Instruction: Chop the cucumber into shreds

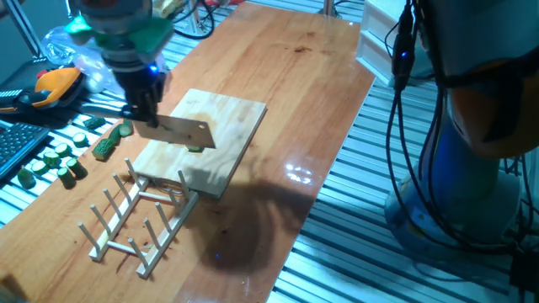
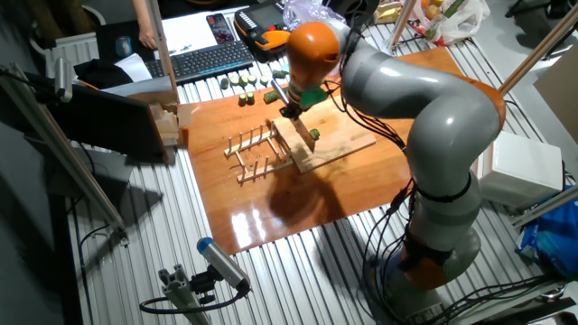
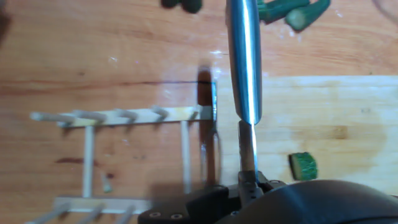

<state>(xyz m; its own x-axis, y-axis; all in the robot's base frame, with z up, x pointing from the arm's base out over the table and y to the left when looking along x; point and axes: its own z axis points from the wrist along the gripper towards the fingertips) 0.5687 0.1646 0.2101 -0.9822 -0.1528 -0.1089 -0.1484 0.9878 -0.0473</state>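
This was a robotics lab rather than a kitchen. The wooden surface (image 2: 271,217) sat on a slatted aluminium bench (image 2: 298,280), with cables (image 1: 421,126) trailing beside the robot arm (image 2: 424,108). A computer keyboard (image 2: 203,56) and a handheld orange meter (image 1: 52,84) lay at the edge, and metal frame struts (image 2: 81,181) stood around it.

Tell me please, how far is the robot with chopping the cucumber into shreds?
Early stage. Done: the gripper holds the knife over the cutting board. In hand: the blade is positioned near the cucumber, a small chunk lying on the board beside the blade. Left: all the cutting, since the chunk looks whole and no shreds show on the board. The blade does not touch the board.
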